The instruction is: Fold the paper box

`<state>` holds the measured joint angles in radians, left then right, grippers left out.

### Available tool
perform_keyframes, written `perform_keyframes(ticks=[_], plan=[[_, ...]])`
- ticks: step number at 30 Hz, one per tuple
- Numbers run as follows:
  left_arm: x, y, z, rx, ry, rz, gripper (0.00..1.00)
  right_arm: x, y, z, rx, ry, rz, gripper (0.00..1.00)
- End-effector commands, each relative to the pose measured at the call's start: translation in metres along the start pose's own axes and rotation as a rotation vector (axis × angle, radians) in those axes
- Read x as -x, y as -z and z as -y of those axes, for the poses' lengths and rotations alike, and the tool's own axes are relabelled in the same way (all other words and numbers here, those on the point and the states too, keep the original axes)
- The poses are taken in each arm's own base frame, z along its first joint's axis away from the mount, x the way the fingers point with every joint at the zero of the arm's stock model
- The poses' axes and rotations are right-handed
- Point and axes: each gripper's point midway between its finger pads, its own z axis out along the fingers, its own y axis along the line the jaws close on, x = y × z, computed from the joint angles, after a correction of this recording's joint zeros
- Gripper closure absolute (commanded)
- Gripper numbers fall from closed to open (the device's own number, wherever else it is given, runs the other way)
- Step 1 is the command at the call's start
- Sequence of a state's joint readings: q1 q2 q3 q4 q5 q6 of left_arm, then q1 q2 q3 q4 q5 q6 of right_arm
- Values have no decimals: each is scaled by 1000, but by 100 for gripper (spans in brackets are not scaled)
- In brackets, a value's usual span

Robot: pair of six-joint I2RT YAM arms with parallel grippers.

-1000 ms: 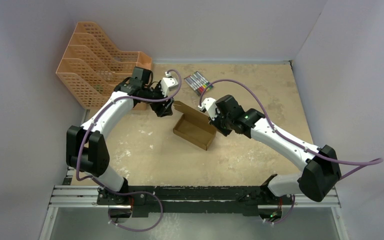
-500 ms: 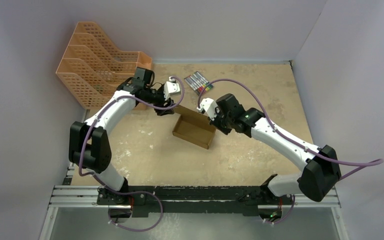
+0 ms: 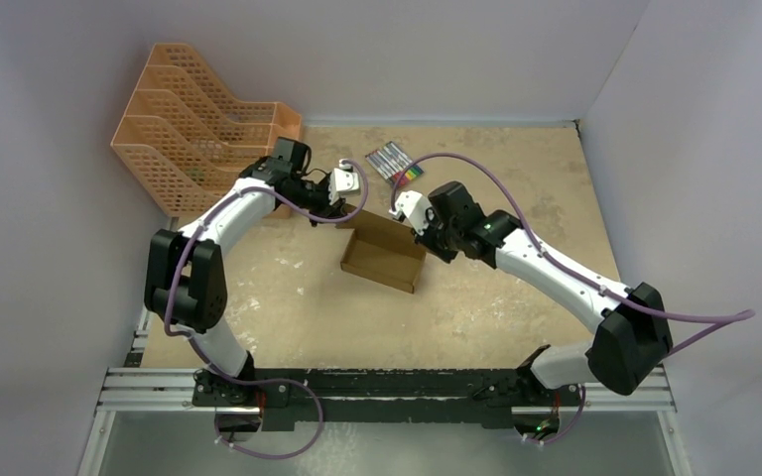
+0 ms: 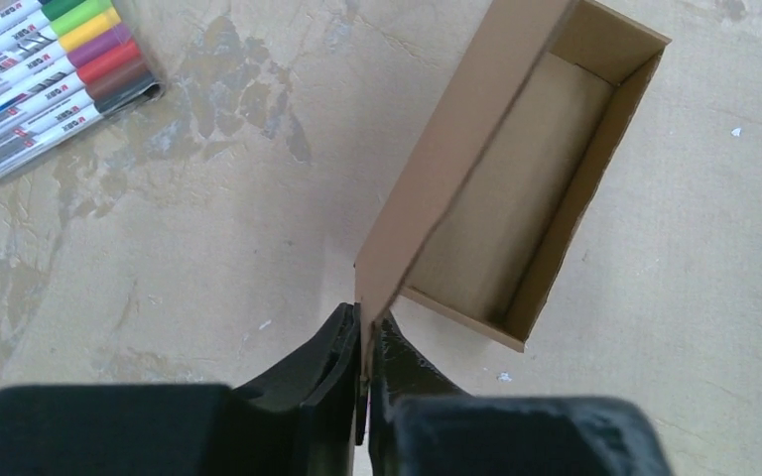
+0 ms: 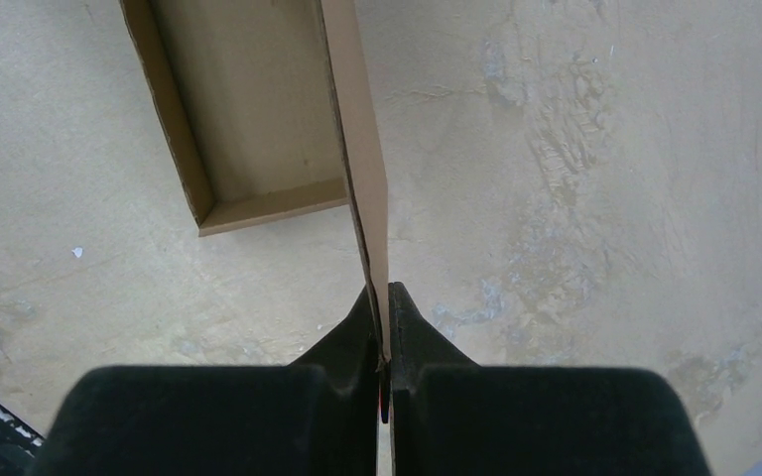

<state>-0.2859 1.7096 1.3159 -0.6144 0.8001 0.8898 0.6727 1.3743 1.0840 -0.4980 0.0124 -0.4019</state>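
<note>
Near the middle of the tabletop [image 3: 496,297], a brown paper box [image 3: 382,260], open-topped, base flat on the surface, far flap standing upright. Pinched on that flap's right end, the right gripper [image 5: 382,302], fingers pressed together on the thin cardboard edge. Pinched on the flap's left corner, the left gripper [image 4: 365,332], likewise clamped. Farther back, a pack of coloured markers [image 4: 40,59]. In the far left corner, an orange mesh file rack [image 3: 193,129].

I get soft, even light from above — the paper box [image 3: 385,253] casts only a faint shadow on the table [image 3: 516,198]. In both wrist views the near fingers [image 4: 332,359] blur into black; the table beyond is sharp.
</note>
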Motion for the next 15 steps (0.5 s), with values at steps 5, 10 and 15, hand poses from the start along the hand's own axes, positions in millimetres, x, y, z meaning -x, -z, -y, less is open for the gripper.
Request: perform_keyframes(ticks=[5,10,15], plan=[[31,13,7,102,102,103,100,38,0,18,-59,-96,100,100],[42,21,3,343,310,120,100,51,-1,26,-111,-219,152,100],[53,22,10,521,515,169,100,56,-6,28,-140,-345,169,100]])
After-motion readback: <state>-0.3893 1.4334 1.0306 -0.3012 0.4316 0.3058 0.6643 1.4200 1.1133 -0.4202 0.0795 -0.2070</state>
